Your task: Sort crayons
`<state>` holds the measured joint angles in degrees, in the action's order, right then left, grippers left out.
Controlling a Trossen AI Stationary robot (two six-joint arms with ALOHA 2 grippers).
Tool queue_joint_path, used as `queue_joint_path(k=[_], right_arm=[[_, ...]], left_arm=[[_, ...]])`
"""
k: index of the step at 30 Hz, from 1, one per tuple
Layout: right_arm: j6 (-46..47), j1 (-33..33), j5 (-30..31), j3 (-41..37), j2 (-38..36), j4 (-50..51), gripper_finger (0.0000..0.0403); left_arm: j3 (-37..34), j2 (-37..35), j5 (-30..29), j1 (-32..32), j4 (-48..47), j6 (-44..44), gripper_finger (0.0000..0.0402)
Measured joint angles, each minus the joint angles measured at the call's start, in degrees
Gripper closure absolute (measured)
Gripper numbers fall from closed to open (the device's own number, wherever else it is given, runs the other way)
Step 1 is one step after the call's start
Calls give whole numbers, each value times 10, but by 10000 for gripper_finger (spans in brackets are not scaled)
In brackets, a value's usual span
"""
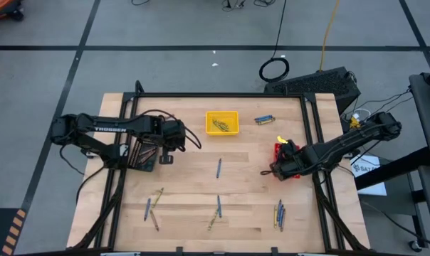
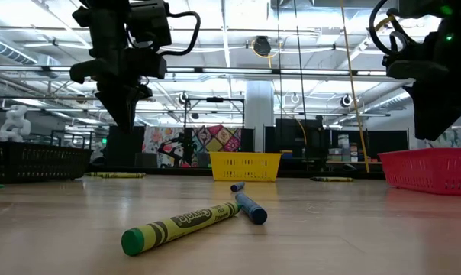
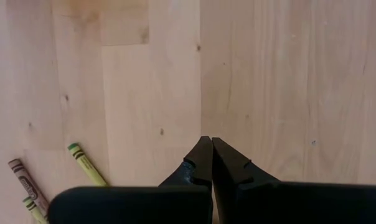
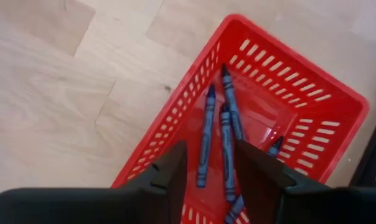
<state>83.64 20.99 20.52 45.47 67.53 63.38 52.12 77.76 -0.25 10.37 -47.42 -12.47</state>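
The right gripper [image 4: 206,165] hangs open over the red tray [image 4: 337,102] at the table's [image 1: 179,178] right edge, blue crayons [image 4: 228,134] inside. Left gripper [image 3: 211,155] waits closed, left side. Lifting straight up should clear the tray's wall.

Table centre open; scattered crayons [image 1: 218,168] only low obstacles; yellow tray [image 1: 222,122] blocks far edge.

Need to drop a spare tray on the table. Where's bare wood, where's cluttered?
Free: between yellow tray and left gripper, and the middle band around the lone blue crayon. Crowded: near edge, with crayon clusters, and around the red tray.
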Motion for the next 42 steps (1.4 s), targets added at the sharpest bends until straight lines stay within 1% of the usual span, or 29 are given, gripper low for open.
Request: queue_joint_path(k=[4, 9, 12, 19, 28, 38, 41, 42], right_arm=[[-4, 0, -10, 0, 0, -4, 316], [-6, 0, 20, 0, 0, -4, 350], [-10, 0, 19, 0, 0, -4, 359], [-19, 0, 17, 0, 0, -4, 362], [-19, 0, 17, 0, 0, -5, 362], [-19, 0, 17, 0, 0, -31, 362], [-19, 0, 17, 0, 0, -49, 362], [-19, 0, 17, 0, 0, -57, 362]], left_arm=[[0, 0, 0, 0, 6, 0, 401], [0, 0, -1, 0, 6, 0, 401], [0, 0, -3, 0, 9, 0, 401], [0, 0, -28, 0, 43, 2, 401], [0, 0, -28, 0, 50, 2, 401], [0, 0, -30, 0, 124, 2, 401], [0, 0, -30, 0, 146, 25, 401], [1, 0, -21, 1, 144, 24, 401]])
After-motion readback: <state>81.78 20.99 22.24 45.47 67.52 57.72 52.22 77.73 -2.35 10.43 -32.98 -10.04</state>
